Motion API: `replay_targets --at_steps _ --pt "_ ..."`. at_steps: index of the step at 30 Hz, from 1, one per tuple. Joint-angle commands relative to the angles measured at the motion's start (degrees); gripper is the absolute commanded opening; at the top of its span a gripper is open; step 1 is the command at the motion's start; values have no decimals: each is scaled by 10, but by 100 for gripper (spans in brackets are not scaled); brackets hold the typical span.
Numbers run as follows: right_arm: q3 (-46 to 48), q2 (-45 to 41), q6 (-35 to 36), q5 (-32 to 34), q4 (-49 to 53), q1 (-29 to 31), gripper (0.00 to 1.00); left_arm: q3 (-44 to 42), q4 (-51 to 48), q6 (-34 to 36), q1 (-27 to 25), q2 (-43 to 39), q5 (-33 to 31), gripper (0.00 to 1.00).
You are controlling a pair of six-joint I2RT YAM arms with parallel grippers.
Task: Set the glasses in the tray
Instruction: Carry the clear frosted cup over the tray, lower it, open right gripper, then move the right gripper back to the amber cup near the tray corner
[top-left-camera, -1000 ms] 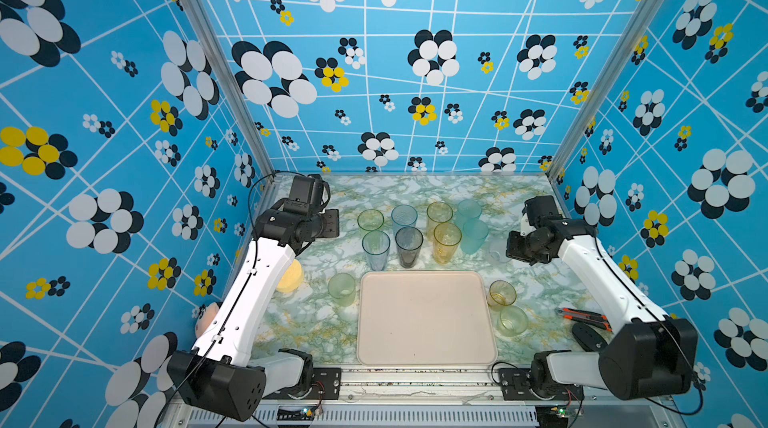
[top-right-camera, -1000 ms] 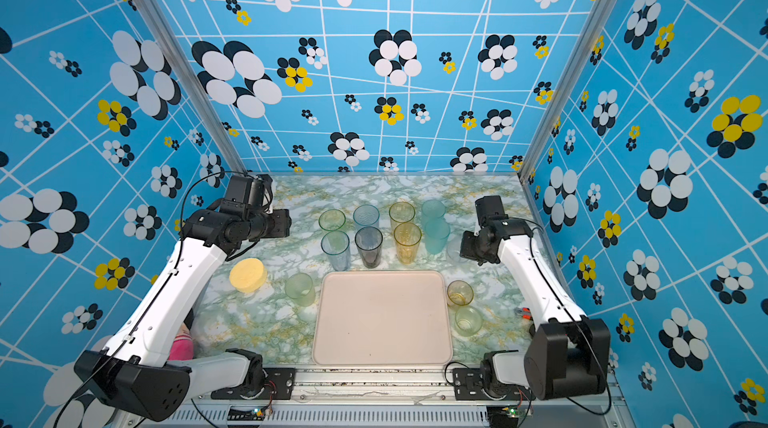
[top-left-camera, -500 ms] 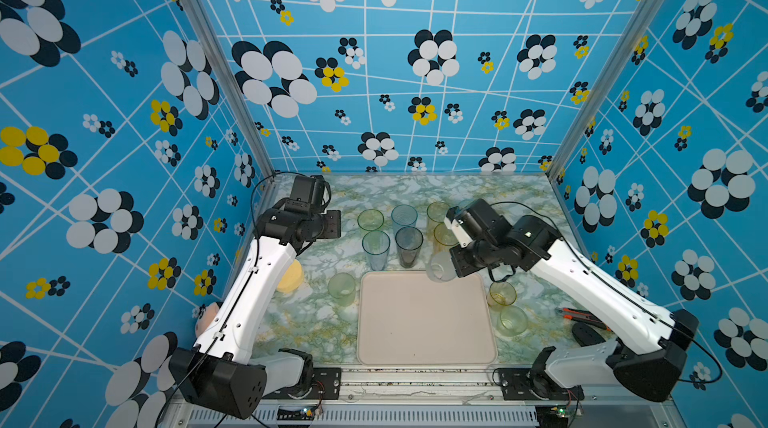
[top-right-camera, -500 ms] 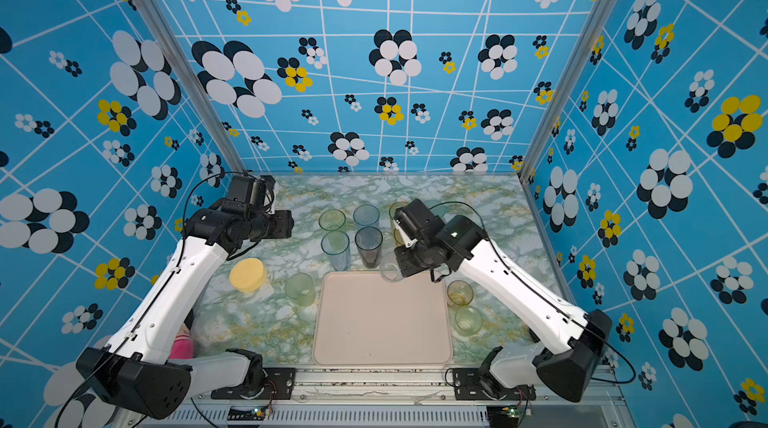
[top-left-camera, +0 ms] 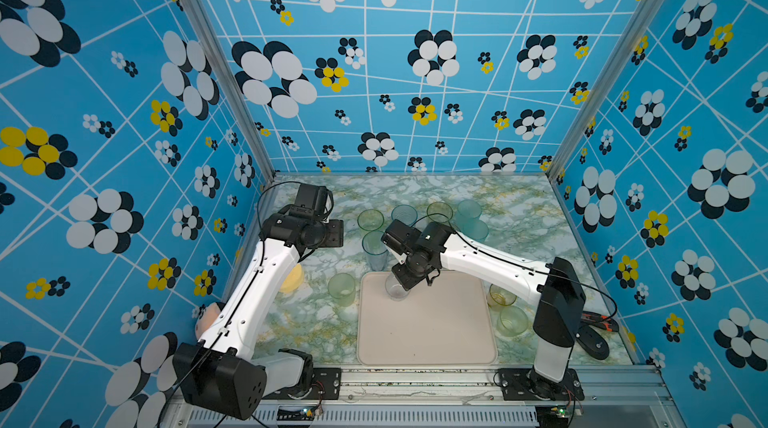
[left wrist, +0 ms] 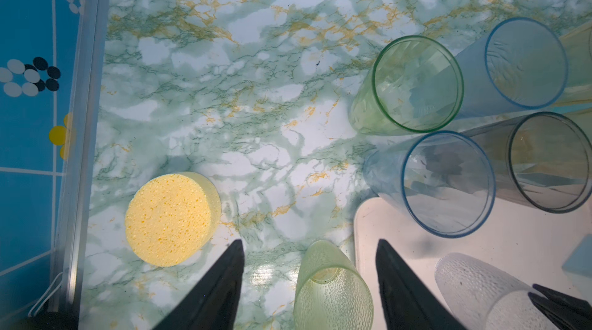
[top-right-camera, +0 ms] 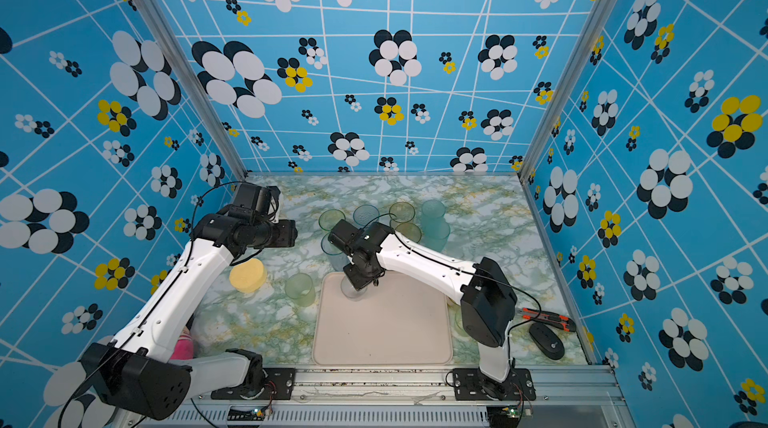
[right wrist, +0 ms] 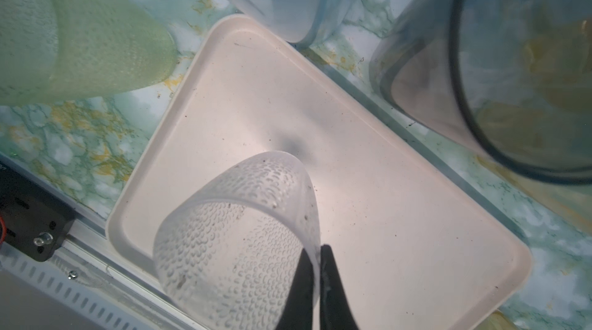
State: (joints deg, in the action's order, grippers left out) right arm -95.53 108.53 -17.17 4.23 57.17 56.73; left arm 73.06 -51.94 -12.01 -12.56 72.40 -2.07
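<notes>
On the marbled desk (top-left-camera: 519,205) the tray (top-left-camera: 436,334) lies flat, lower centre in both top views.

Note on the right jaws: they pinch the rim wall of a clear dimpled glass (right wrist: 237,232). One of the fingers (right wrist: 302,283) is inside the mouth and the other outside, so only the thin wall keeps them apart. In both top views this glass (top-left-camera: 396,289) hangs over the tray's upper-left part, inside the rim line. I cannot tell whether its base touches the tray floor. In the right wrist view a small dark shadow lies on the tray just beside the base.

Note on the left jaws: they are spread wide and grip nothing. The left wrist view shows both dark fingers (left wrist: 221,290) above the desk. A short green dimpled glass (left wrist: 333,286) stands upright on the desk under the gap, just beside the tray's corner. A round yellow sponge (left wrist: 169,218) lies near it. In a top view the sponge (top-left-camera: 293,278) is left of centre, partly hidden under the left arm.

The other glasses are all on the desk, outside the tray. The tall glasses (top-left-camera: 370,220) are bunched just above the tray's upper edge. An amber glass (top-left-camera: 502,295) and a pale green glass (top-left-camera: 513,320), both short, stand just right of the tray.
</notes>
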Motion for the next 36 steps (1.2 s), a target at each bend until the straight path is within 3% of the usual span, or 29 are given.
replay_targets --at_steps 1,20,25,31,36 --pt "-28 21 9 -1 -27 5 4 -17 -23 2 12 -26 17 66" --pt "-108 128 13 -2 -20 16 9 -15 -60 20 36 -50 30 65" --pt "-101 122 9 -5 -21 16 22 -15 -61 22 39 -53 33 66" --pt "-94 50 -13 13 -19 15 30 -12 -69 22 40 -56 39 66" --pt "-15 -101 -59 88 -15 -3 36 -51 -46 7 22 -86 46 64"
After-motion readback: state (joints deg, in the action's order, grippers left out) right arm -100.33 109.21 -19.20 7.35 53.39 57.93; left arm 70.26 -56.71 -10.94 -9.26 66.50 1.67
